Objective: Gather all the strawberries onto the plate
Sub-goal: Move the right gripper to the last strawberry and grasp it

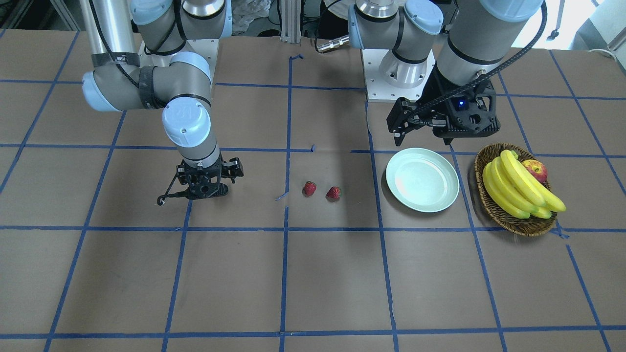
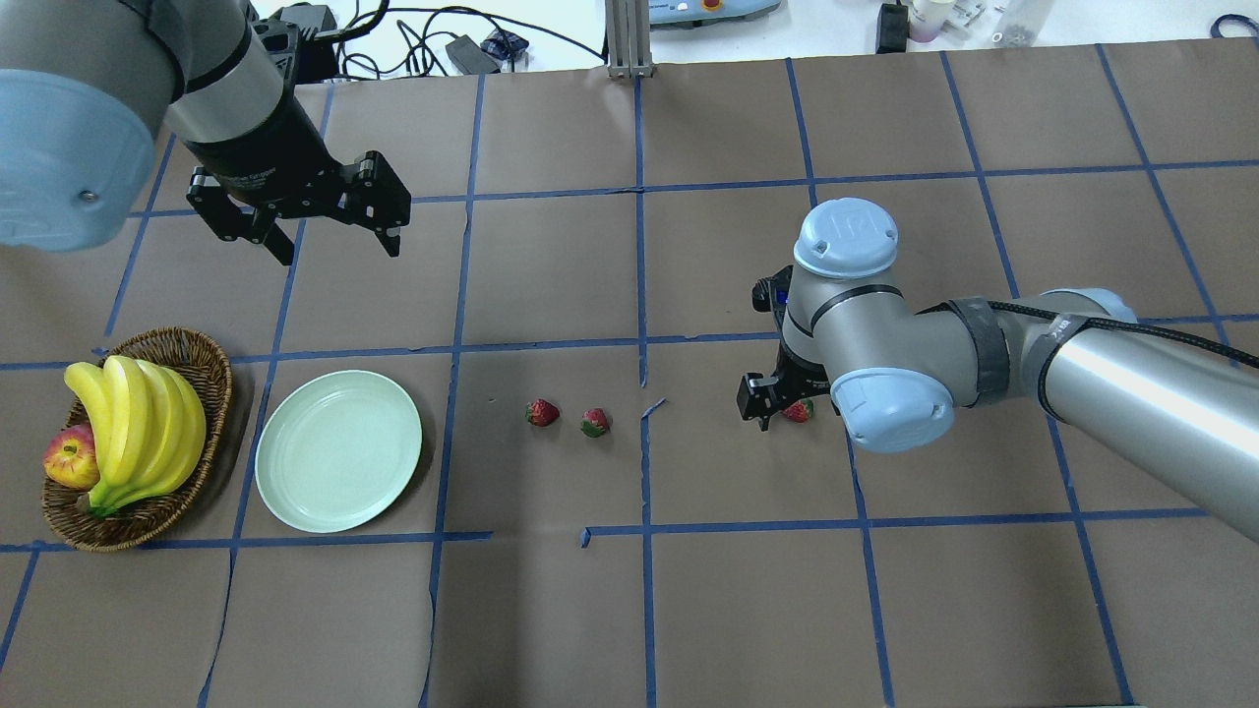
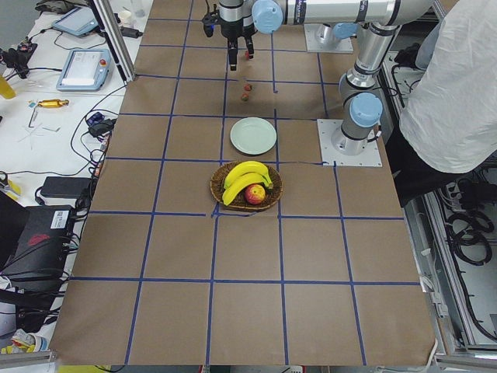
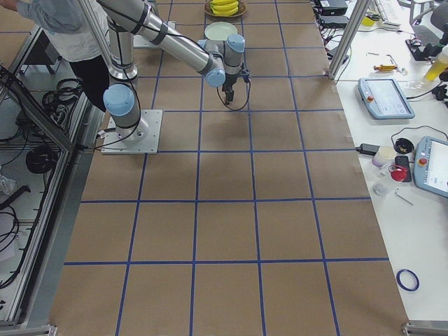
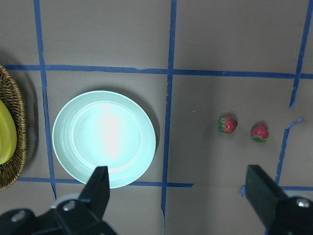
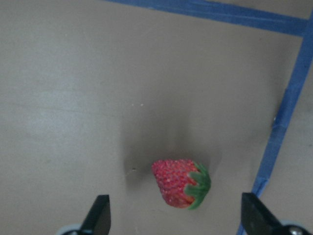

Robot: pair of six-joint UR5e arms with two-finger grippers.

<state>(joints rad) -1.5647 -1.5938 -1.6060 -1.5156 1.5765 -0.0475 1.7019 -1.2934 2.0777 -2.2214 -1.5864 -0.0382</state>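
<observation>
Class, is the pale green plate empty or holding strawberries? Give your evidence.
Empty. The round pale mint-green plate shows only bare surface; two small red strawberries lie on the table apart from it.

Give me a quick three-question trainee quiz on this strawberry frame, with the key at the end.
1. True or false: the plate is empty.
2. The right gripper is open directly over which thing? A the basket; B a strawberry; C the apple.
3. How many other strawberries lie between that gripper and the plate?
Key: 1 true; 2 B; 3 two.
</observation>
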